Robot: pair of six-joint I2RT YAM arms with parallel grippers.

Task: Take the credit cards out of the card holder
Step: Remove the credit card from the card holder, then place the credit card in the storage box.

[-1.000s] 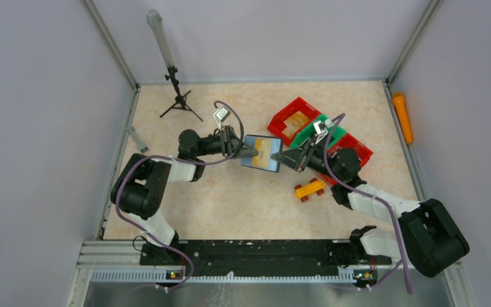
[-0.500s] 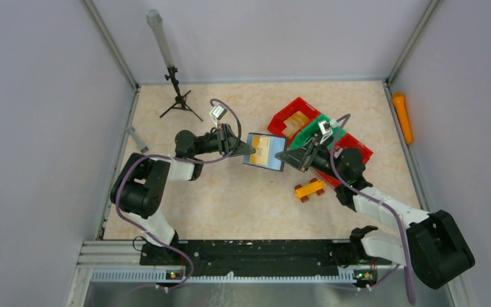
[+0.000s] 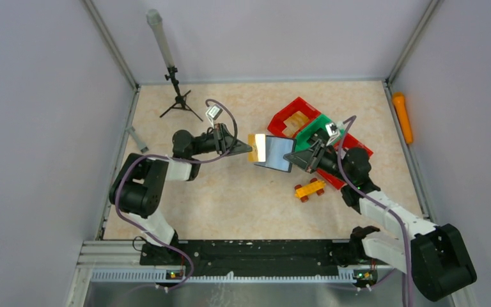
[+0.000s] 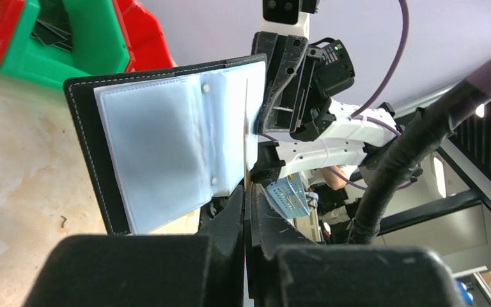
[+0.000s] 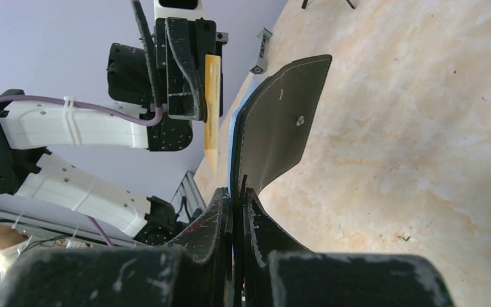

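One orange card (image 3: pixel 252 148) is pinched edge-on between the pressed-together fingers of the left hand (image 3: pixel 247 148), just beside the open card holder (image 3: pixel 277 153). The holder is held in the air above the middle of the counter (image 3: pixel 230 204), somewhat toward its far edge. It is spread open so that its clear plastic sleeves (image 4: pixel 166 137) are turned toward the left hand. Its black cover is clamped at one edge by the right hand (image 5: pixel 235 193), whose fingers are closed tight on it. In the right wrist view a narrow gap is seen between card and holder, so the card is judged to be free of its sleeve, or very nearly so.

The step in hand is judged to be the drawing-out of this card. It is best done by a straight pull along the line of the sleeve, toward the left edge of the counter. The card should be kept flat so that no corner is caught on the plastic. The holder should be held steady and not twisted by the right hand. Once clear, the card is best laid on a bare part of the counter, away from the toy car (image 3: pixel 310 189) and the red and green bins (image 3: pixel 297 118) near the far right corner. Whether more cards are left in the sleeves cannot be told.
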